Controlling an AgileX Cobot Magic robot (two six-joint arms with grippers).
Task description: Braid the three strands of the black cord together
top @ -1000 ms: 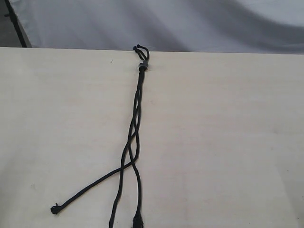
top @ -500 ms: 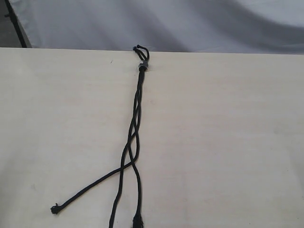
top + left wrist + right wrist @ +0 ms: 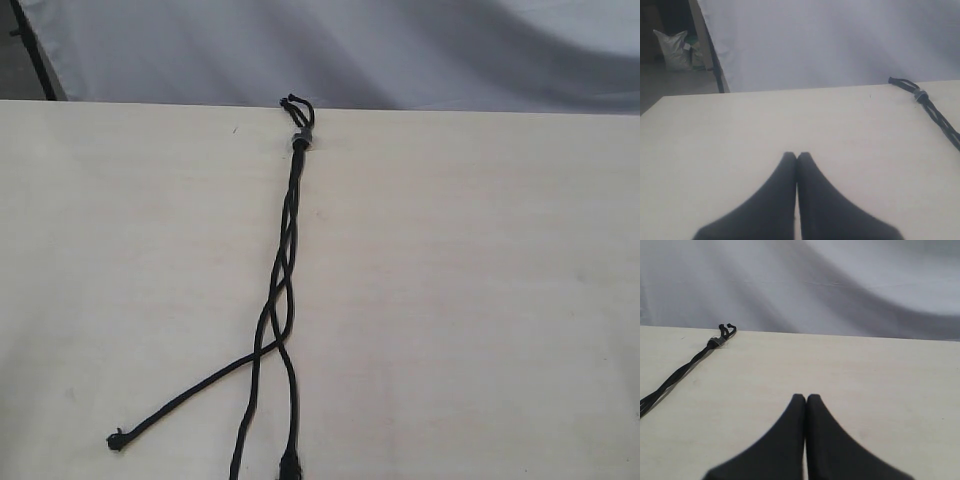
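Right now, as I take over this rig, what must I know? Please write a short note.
Left gripper: shut, empty, over the table, apart from the cord.
Right gripper: shut, empty, also apart from it.
Cord: flat along the table's middle, bead at the far edge.
Done: a few loose crossings below the bead.
Left: the strands splay apart lower down, unbraided.

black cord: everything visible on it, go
Thin black cord, rope-like, lying flat on the pale table. A small grey-black bead joins it near the far edge, with a short loop beyond. Its three strands cross loosely a few times, then splay: one ends left in a knotted tip, two leave the frame. Only the table touches it.
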